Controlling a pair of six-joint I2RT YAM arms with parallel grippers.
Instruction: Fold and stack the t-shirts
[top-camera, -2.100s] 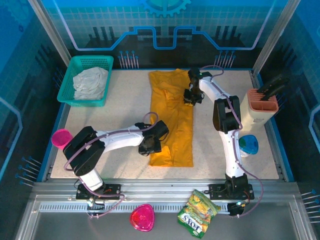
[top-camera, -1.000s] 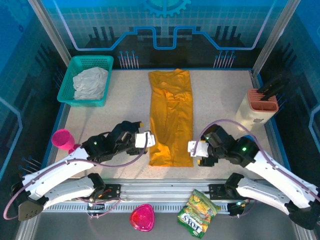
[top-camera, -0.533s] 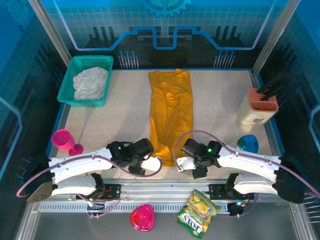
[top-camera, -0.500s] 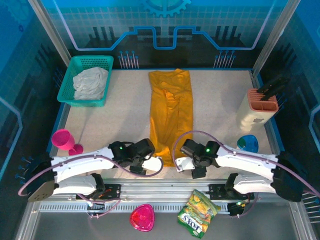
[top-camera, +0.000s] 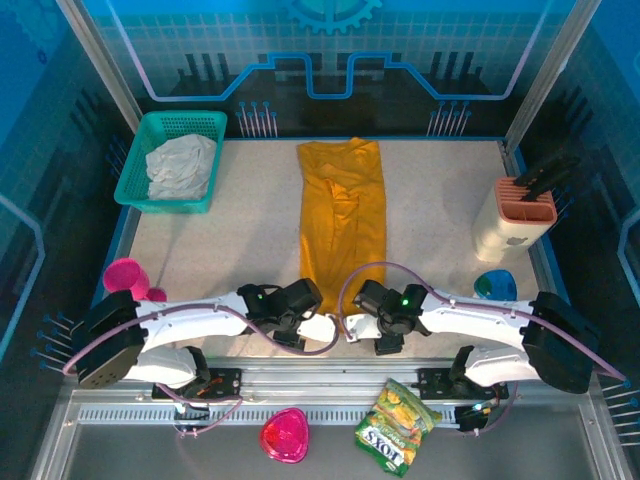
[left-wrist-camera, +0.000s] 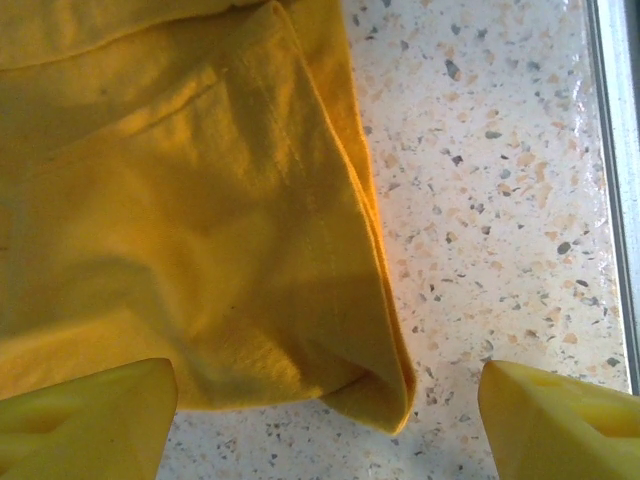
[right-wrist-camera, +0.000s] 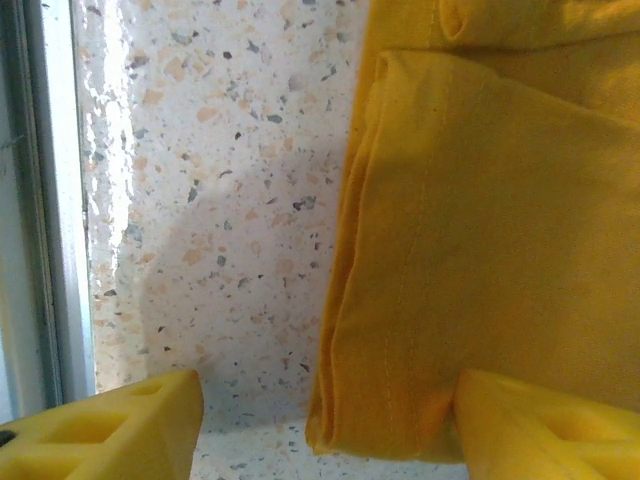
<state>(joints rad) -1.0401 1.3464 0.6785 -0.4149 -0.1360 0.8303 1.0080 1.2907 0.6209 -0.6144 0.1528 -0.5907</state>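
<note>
Since half a second ago, both arms are drawing closer together along the bench's (top-camera: 230, 250) near edge. The left gripper (top-camera: 318, 329) and the right gripper (top-camera: 352, 328) are standing wide, each straddling a near corner of the lengthwise-folded t-shirt (top-camera: 343, 215), which is lying unmoved mid-bench.

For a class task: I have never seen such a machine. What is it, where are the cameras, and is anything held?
Two robot arms, bolted at the near edge of a table. The wide picture looks down from above; both close-ups come from cameras on the wrists. On it lies a folded orange t-shirt, with a green basket and a pink goblet to its left. The left gripper and right gripper stand open at the shirt's near corners, holding nothing.
</note>
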